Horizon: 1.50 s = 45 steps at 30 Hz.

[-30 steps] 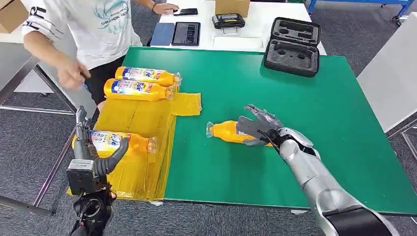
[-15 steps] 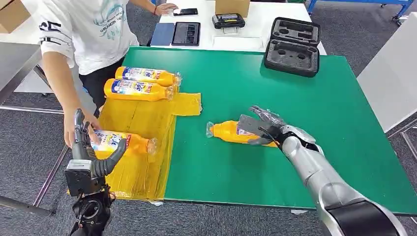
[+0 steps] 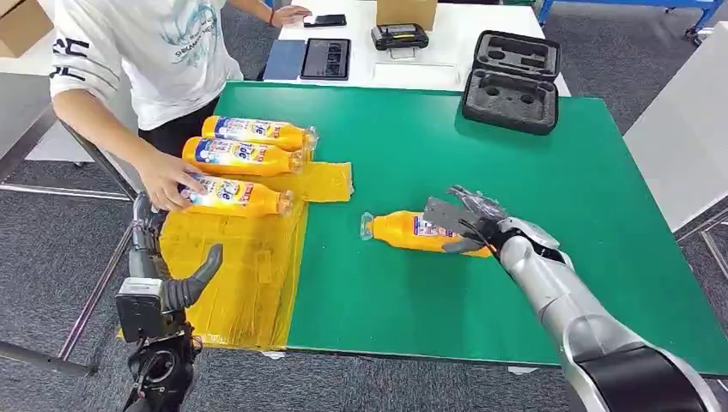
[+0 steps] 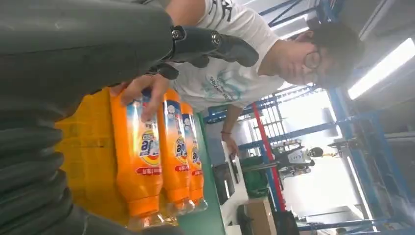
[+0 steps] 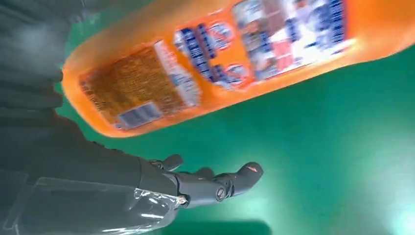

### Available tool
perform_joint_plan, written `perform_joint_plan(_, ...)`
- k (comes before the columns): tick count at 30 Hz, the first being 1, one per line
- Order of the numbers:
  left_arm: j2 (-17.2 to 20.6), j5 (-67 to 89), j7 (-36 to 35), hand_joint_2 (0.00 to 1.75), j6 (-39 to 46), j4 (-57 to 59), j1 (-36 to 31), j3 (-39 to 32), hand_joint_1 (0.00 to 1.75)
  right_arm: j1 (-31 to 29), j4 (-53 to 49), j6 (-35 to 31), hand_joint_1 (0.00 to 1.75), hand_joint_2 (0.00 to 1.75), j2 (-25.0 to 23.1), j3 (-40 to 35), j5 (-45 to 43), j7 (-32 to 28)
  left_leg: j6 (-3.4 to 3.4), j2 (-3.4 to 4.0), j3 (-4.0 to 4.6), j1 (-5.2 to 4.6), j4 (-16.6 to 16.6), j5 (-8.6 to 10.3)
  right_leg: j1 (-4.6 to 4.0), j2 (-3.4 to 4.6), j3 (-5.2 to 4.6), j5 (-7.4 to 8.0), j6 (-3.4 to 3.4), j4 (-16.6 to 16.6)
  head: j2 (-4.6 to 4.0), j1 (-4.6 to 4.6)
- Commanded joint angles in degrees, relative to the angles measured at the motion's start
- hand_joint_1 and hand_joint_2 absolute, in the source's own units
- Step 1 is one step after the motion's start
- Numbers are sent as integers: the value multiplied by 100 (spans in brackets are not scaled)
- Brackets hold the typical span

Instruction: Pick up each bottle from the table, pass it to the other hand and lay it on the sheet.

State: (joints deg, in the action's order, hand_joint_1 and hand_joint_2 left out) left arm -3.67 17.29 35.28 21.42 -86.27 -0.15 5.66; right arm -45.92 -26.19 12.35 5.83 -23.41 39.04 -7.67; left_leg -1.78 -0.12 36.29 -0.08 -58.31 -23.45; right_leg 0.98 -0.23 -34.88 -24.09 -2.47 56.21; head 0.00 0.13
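Pick-up stage of a further cycle. The right hand (image 3: 461, 225), fingers spread and clamped on nothing, hovers over the base end of an orange plastic bottle with a blue-and-white label and clear cap (image 3: 412, 232), which lies on its side on the green counter (image 3: 481, 163), cap toward the yellow plastic sheet (image 3: 232, 275) and apart from it. The right wrist view shows the fingers (image 5: 215, 183) beside the bottle body with green surface between them, so no grip is judged made yet. The next move calls for lowering the hand and closing the fingers round the body, then lifting it for the hand-over. The left hand (image 3: 159, 262), fingers apart and empty, waits upright at the sheet's near edge. Three like bottles (image 3: 245, 159) lie side by side at the sheet's far end; a person's hand (image 3: 167, 180) rests on the nearest.
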Motion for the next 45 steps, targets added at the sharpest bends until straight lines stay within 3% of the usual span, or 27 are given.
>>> perform_joint_plan(1, 52, -23, -30, 175, -35, 491, -261, 8, 0, -216, 698, 126, 0, 175, 12, -194, 14, 176, 9, -4, -27, 3, 6, -8, -4, -3, 28, -9, 10, -5, 0, 0)
perform_joint_plan(20, 66, -236, -2, 175, -60, 878, -547, 104, 0, -40, 854, 252, 0, 175, 184, -251, 135, 404, 7, -8, -20, 4, 5, -3, -5, -9, 22, -6, 8, -7, 0, -4)
perform_joint_plan(21, 71, -240, 0, 175, -64, 880, -546, 110, 0, -31, 847, 258, 12, 175, 190, -252, 138, 392, 16, -12, -56, 11, 8, -16, -12, -12, 60, -19, 19, -11, 0, 0)
perform_joint_plan(22, 74, -243, 0, 175, -64, 883, -544, 125, 0, -13, 834, 276, 96, 175, 209, -271, 162, 366, 9, -12, -30, 6, 7, -6, -7, -13, 34, -9, 10, -10, 0, 0)
perform_joint_plan(23, 70, -240, 0, 175, -61, 885, -544, 135, 0, -3, 832, 282, 145, 175, 219, -272, 167, 345, 13, -12, -42, 9, 6, -12, -9, -12, 46, -15, 15, -9, 0, -2)
perform_joint_plan(24, 67, -239, 0, 175, -61, 885, -543, 139, 0, 2, 835, 296, 168, 175, 220, -277, 169, 339, 5, -7, -15, 3, 5, -2, -3, -8, 16, -4, 5, -6, 0, -2)
perform_joint_plan(36, 20, -281, 40, 175, -96, 990, -573, 149, 0, 119, 828, 162, 175, 175, 283, -215, 139, 248, 10, -8, -37, 8, 4, -10, -8, -9, 39, -11, 11, -9, 0, 0)
perform_joint_plan(45, 29, -271, -39, 175, -186, 862, -475, 61, 0, 274, 597, -350, 175, 175, 140, 56, -32, -56, 5, 3, -17, 5, 4, -3, -5, 1, 15, -2, 6, -7, 0, -2)
